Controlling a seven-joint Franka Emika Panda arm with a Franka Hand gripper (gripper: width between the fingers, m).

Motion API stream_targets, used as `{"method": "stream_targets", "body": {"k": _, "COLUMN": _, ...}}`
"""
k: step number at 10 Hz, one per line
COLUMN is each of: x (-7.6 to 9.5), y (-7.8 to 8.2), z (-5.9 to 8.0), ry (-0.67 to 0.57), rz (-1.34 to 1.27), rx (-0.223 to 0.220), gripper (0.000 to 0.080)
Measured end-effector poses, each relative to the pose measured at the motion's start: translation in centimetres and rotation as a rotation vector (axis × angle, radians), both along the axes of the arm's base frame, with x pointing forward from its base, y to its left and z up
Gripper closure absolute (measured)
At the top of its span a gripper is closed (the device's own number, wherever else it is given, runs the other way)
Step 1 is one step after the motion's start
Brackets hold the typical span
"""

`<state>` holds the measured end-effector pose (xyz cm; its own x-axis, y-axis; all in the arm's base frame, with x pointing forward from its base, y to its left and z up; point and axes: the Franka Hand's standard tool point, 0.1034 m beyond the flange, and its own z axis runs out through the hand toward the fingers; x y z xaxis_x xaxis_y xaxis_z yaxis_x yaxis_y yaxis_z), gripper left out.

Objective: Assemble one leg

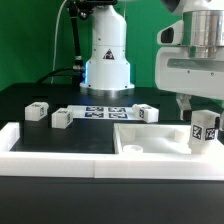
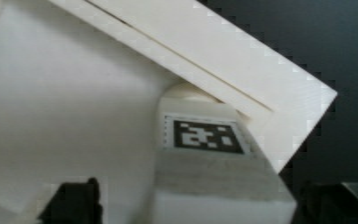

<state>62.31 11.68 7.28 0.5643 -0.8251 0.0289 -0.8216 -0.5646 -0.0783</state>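
Observation:
A leg [image 1: 205, 130], a small white post with a square tag, stands upright on the corner of the large flat white panel [image 1: 150, 140] at the exterior view's right. My gripper [image 1: 200, 108] hangs just above it. In the wrist view the leg [image 2: 208, 150] shows its tag and sits between my two dark fingers [image 2: 73, 200], with a gap on each side. The gripper [image 2: 208, 202] is open around the leg and does not touch it. The panel [image 2: 69, 100] fills most of the wrist view.
Three more legs lie on the black table: two at the left [image 1: 37, 111] [image 1: 60, 118] and one near the middle [image 1: 146, 112]. The marker board [image 1: 105, 112] lies before the robot base. A white raised rim [image 1: 60, 148] runs along the front.

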Motion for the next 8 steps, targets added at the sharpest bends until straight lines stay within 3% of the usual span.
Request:
{"method": "stream_targets", "body": {"k": 3, "x": -0.06, "y": 0.21, "z": -0.04, "ry": -0.006, "rz": 0.316, "rx": -0.028, "gripper": 0.0153}}
{"method": "stream_targets", "body": {"k": 8, "x": 0.06, "y": -0.04, "z": -0.2, "ry": -0.02, "rz": 0.785, "rx": -0.069, "gripper": 0.0151}}
